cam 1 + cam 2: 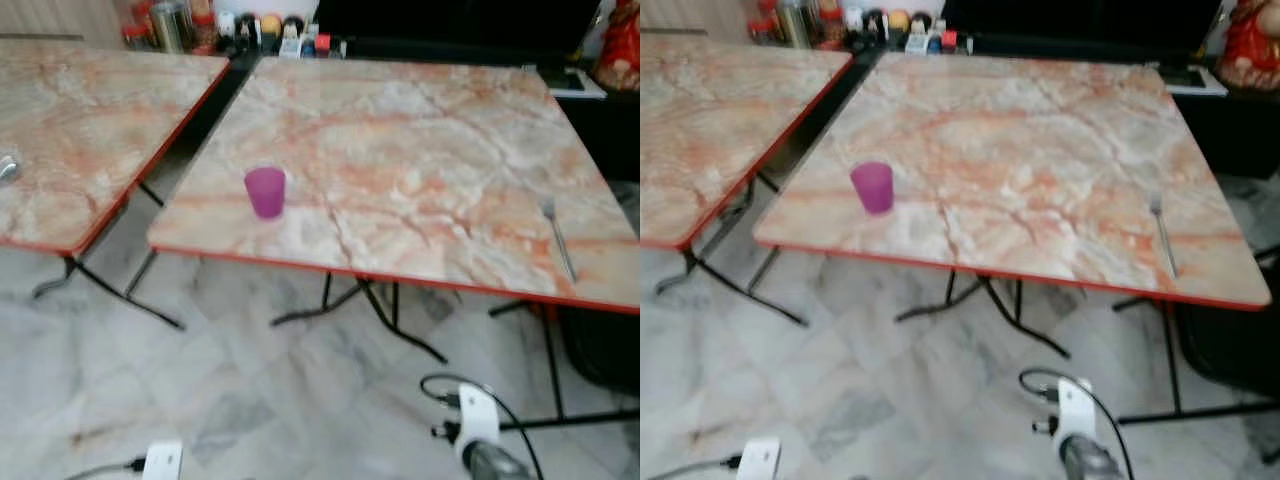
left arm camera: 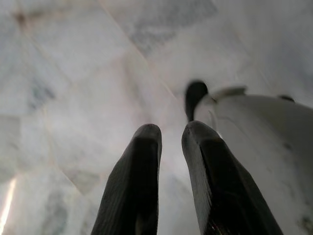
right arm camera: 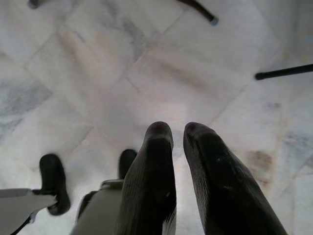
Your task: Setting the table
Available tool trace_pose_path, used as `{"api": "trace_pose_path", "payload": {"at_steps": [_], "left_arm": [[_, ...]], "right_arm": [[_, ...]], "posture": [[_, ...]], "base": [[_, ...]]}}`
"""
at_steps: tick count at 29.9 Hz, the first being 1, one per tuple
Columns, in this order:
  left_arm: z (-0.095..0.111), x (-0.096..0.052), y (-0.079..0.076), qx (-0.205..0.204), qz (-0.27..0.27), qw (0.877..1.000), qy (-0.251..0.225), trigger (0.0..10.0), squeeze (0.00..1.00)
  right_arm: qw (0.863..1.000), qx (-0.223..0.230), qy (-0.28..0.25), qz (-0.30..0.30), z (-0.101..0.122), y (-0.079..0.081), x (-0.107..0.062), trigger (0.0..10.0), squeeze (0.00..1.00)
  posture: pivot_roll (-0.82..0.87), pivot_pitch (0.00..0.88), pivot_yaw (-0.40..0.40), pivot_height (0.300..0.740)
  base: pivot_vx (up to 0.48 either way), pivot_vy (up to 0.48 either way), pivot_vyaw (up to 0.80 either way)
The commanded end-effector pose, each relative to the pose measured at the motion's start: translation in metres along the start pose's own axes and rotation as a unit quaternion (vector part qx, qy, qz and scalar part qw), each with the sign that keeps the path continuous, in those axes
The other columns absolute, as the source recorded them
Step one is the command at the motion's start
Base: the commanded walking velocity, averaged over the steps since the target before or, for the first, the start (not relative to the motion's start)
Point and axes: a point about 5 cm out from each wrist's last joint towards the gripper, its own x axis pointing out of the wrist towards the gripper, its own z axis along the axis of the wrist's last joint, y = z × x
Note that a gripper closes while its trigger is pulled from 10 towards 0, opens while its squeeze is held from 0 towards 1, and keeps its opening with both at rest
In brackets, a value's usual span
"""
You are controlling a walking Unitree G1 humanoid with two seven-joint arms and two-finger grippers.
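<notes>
A purple cup (image 1: 265, 191) stands upright near the front left corner of the marble-patterned folding table (image 1: 420, 130) ahead of me. A silver fork (image 1: 558, 238) lies by the table's right edge, tines pointing away from me. Both arms hang low over the tiled floor, well short of the table. My left gripper (image 2: 171, 134) points at the floor with its black fingers close together and nothing between them. My right gripper (image 3: 178, 129) hangs the same way, slightly open and holding nothing.
A second marble table (image 1: 80, 130) stands to the left, with a narrow gap between the two. Bottles and jars (image 1: 250, 30) crowd a dark counter behind. The table's black legs (image 1: 400, 330) spread over the floor. A dark object (image 1: 600, 340) sits under the right side.
</notes>
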Motion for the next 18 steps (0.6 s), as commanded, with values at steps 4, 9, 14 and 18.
{"api": "trace_pose_path", "payload": {"at_steps": [4,9,14,18], "left_arm": [[-0.006,-0.001,0.002,-0.001,0.002,1.000,0.012,10.0,0.00],[-0.006,-0.001,0.002,-0.001,0.001,1.000,0.012,10.0,0.00],[-0.005,-0.001,0.002,0.000,0.001,1.000,0.012,10.0,0.00],[-0.005,-0.001,0.003,0.001,0.000,1.000,0.012,10.0,0.00]], "right_arm": [[1.000,0.000,-0.001,-0.005,-0.002,-0.002,0.000,10.0,0.00],[0.999,-0.001,-0.042,-0.018,0.004,-0.002,-0.001,10.0,0.00],[0.998,0.002,-0.058,-0.029,0.007,-0.002,-0.001,10.0,0.00],[0.997,-0.003,-0.068,-0.030,0.008,-0.001,-0.002,10.0,0.00]], "posture": [[-0.01,0.123,-0.029,0.736],[-0.02,0.122,-0.024,0.736],[-0.02,0.121,-0.021,0.736],[-0.03,0.120,-0.017,0.736]], "base": [[0.000,0.000,0.00],[0.000,0.000,0.00],[0.000,0.000,0.00],[0.000,0.000,0.00]]}}
